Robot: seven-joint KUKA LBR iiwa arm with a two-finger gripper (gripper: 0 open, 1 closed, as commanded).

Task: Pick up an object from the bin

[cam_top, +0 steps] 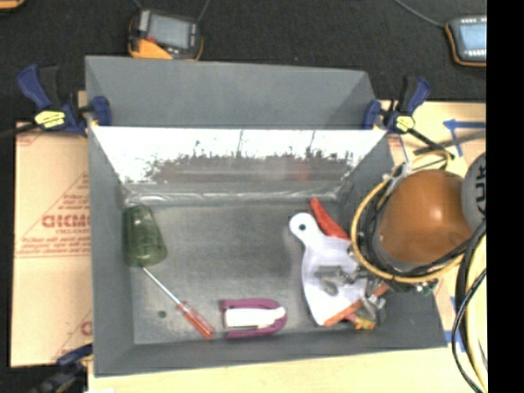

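A: Where is the gripper?
B: Lower right of the grey metal bin point(229, 97). The gripper point(345, 286) sits low over a flat white plastic piece point(315, 256), which is smooth, rounded at the top with a small hole, and broader below.
A: How wide is it?
B: Cannot tell. Metal parts and cables crowd that spot under the glossy orange-brown wrist cover point(422, 219).
A: What is nearest?
B: An orange-red plastic strip point(326, 219) at the white piece's upper edge. Orange bits point(344, 316) at its lower end, kind unclear.
A: The rest?
B: Well apart. At mid-left, a green translucent cup-like thing point(143, 236) with a rounded top. Below it, a slanting screwdriver point(176, 301) with a thin steel shaft and orange handle. At bottom centre, a purple-and-white oblong thing point(254, 315).
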